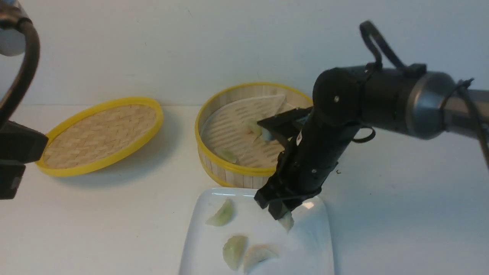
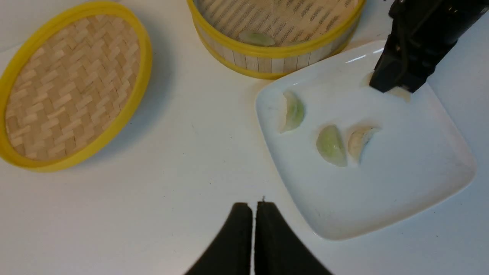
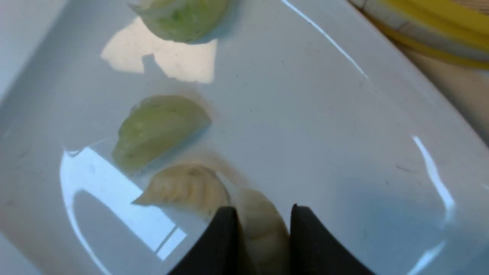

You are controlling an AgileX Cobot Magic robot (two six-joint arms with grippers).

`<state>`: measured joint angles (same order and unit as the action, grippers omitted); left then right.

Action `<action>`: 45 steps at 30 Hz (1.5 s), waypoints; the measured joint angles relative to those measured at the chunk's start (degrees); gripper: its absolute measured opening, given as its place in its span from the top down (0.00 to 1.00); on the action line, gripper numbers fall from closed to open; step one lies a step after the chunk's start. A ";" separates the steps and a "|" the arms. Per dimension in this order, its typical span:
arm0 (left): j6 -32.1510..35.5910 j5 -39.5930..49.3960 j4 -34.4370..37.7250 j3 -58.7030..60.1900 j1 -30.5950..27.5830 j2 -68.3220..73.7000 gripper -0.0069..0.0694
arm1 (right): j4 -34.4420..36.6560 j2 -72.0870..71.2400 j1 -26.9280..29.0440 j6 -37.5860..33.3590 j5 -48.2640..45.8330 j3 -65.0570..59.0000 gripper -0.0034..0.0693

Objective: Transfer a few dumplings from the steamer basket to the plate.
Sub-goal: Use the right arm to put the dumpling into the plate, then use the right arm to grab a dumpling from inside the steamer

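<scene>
Over the far right part of the plate point(image 1: 315, 244), the right gripper point(image 1: 280, 214) pinches a cream dumpling point(image 3: 263, 229) between its jaws. The piece pokes out below the fingertips, its long axis roughly along them. Whether it touches the plate cannot be told. Bare plate lies beneath and to the right. Toward the near side sit a paler dumpling point(image 1: 259, 255) and a green dumpling point(image 1: 234, 250), with a third dumpling point(image 1: 223, 214) off to the left. The steamer basket point(image 1: 237, 177) stands just behind the plate's far edge, so after release a straight lift looks safest. The left gripper point(image 2: 254, 214) is closed on nothing, well apart over the worktop point(image 1: 114, 221).
</scene>
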<state>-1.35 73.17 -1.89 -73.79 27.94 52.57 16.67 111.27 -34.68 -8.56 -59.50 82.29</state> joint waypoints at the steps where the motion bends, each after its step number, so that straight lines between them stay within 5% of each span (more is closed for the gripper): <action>1: 0.00 0.00 0.00 0.00 0.00 0.00 0.92 | 0.00 0.98 -0.17 0.00 1.07 -0.01 0.72; 13: 0.00 0.00 0.00 0.00 0.00 0.00 0.92 | -4.74 2.87 -0.33 0.04 -6.07 9.06 0.26; 21: 0.00 0.00 0.00 0.00 0.00 0.00 0.92 | -16.67 4.47 4.76 2.04 -1.18 20.41 0.24; 45: 0.00 0.00 0.00 0.00 0.00 0.00 0.92 | -19.67 25.88 8.97 -1.74 0.87 38.59 0.23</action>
<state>-1.35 73.17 -1.89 -73.79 27.94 52.57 -2.99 137.15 -25.71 -10.30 -58.64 120.89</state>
